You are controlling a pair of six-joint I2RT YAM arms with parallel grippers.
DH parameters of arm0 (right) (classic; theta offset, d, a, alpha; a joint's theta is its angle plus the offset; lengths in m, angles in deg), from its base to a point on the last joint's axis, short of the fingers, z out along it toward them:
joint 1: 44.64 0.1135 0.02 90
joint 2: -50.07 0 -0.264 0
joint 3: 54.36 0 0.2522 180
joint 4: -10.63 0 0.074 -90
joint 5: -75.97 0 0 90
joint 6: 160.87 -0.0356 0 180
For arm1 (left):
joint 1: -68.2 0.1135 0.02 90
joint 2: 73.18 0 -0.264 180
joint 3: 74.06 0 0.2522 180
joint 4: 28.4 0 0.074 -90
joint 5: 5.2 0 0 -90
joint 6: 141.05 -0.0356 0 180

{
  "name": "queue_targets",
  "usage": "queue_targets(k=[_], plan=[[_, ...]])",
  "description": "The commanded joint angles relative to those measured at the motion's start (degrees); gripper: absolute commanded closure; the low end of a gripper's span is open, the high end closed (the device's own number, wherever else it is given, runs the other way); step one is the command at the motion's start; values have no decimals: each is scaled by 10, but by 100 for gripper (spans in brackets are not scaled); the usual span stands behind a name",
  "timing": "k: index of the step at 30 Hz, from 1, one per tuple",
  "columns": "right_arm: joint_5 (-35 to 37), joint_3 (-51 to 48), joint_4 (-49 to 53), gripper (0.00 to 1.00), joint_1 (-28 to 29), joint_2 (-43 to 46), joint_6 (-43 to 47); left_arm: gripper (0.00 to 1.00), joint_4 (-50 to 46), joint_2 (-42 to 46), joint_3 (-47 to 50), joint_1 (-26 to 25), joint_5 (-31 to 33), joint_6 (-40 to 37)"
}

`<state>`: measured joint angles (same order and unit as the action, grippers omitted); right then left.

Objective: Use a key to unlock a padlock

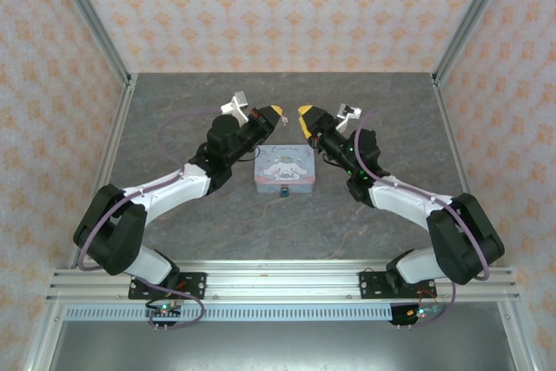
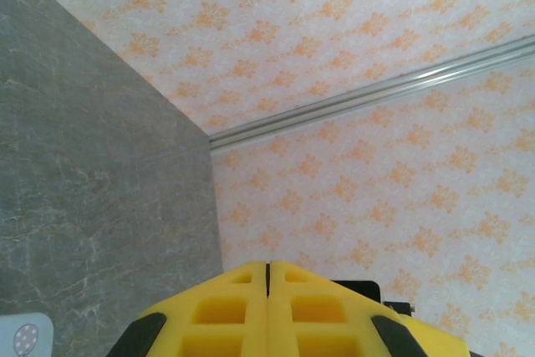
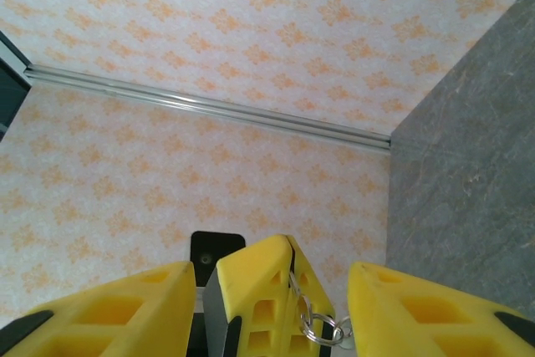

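On the grey marbled counter (image 1: pixel 261 236), at centre, a pastel tin box (image 1: pixel 284 169) is seen lying flat. The padlock (image 1: pixel 284 190) is seen as a tiny blue speck at the box's near edge; whether it touches the box cannot be told. The counter is enclosed left, right and far by walls (image 1: pixel 278 6) papered cream with orange motifs. Aluminium posts (image 1: pixel 87 15) are set at the far corners, and an aluminium rail (image 1: pixel 278 277) runs along the near edge, where both arm bases are bolted.

Above the box's far side the left claw (image 1: pixel 276 111) and right claw (image 1: pixel 306 114) are held facing each other. The left claw is pressed fully shut, its yellow fingers (image 2: pixel 226 307) meeting at a seam. In the right wrist view a small key ring (image 3: pixel 320 329) on a short link is seen hanging from that seam, pinched there. The key itself cannot be made out. The right claw is held about half open, its fingers (image 3: pixel 109 311) still a little short of the left claw's tip and the ring. Nothing is gripped by it.
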<state>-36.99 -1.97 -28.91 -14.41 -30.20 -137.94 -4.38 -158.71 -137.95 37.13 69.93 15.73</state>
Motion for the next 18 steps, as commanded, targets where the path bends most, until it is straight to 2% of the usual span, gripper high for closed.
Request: queue_targets(k=[1, 18], plan=[[13, 11, -58, 50, 2, -19, -7, 100, 52, -11, 6, 0, 16, 26], [3, 41, -92, 55, 21, -79, -30, 100, 51, -19, 1, -7, 24, 28]])
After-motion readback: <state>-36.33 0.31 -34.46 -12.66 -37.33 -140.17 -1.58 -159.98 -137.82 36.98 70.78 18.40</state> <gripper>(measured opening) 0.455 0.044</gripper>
